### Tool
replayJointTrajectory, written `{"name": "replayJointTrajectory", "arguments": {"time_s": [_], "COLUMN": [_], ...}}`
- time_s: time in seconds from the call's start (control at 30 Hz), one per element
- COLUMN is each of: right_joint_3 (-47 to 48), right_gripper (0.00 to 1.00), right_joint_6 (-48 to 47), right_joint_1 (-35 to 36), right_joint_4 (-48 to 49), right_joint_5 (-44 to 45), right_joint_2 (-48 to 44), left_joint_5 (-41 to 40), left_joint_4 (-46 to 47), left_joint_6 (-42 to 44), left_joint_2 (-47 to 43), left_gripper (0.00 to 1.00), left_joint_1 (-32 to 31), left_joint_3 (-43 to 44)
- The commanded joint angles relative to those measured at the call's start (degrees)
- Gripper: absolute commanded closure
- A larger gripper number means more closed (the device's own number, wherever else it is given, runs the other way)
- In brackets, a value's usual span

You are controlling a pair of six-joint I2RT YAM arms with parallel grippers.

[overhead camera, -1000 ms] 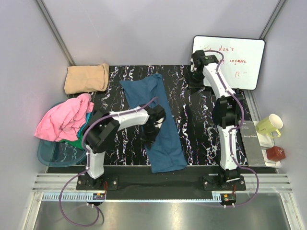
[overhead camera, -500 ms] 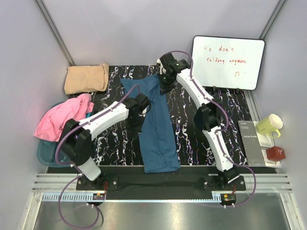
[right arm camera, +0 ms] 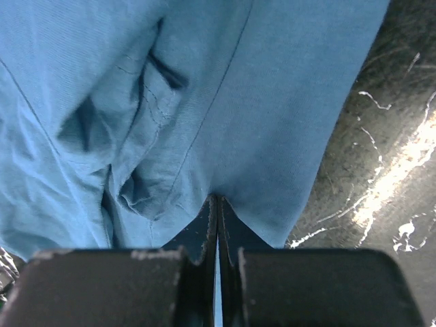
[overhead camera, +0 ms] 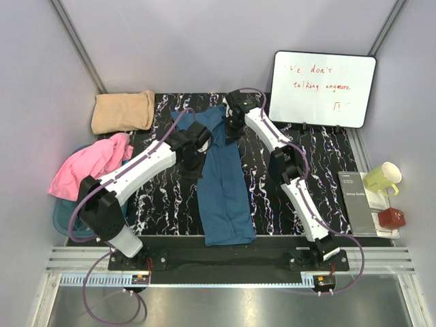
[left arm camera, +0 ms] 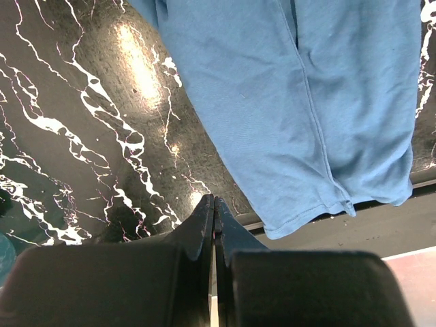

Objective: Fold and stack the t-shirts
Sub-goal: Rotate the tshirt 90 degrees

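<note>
The dark teal-blue t-shirt lies folded into a long strip down the middle of the black marbled table. My left gripper is shut and empty, just off the strip's left edge; the left wrist view shows its tips over bare table with the shirt beside them. My right gripper is shut at the strip's far end, tips on or just above the rumpled cloth, none visibly pinched. A folded tan t-shirt lies at the far left corner.
A pink t-shirt and a green one are heaped in a teal basin at the left edge. A whiteboard stands at the far right. A yellow-green mug, a booklet and a small red object sit along the right edge.
The right arm swung from the whiteboard over to the shirt's far end. The left gripper moved from the shirt's middle to its left edge, farther back. The strip's near end shifted slightly left.
</note>
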Motion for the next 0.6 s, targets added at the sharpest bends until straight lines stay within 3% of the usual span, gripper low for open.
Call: {"name": "replayJointTrajectory", "arguments": {"time_s": [0.0,0.3,0.57], "right_joint_3": [1.5,-2.7,-12.1], "right_gripper": [1.00,1.00,1.00], "right_joint_6": [1.1,1.2,1.3], "right_joint_1": [0.1,-0.2,-2.8], "right_joint_4": [3.1,2.8,2.2], "right_joint_5": [-0.3,8.9,15.5], "right_joint_2": [-0.5,-3.0,-7.5], "left_joint_5": [-1.0,-1.8,-2.0], "left_joint_4": [0.1,0.0,-0.5], "left_joint_6": [-1.0,-0.8,-1.0], "left_joint_2": [-2.2,-2.4,-2.4], "left_gripper": [1.00,1.00,1.00], "left_joint_1": [0.2,0.4,0.7], "left_joint_3": [1.7,2.3,2.6]}}
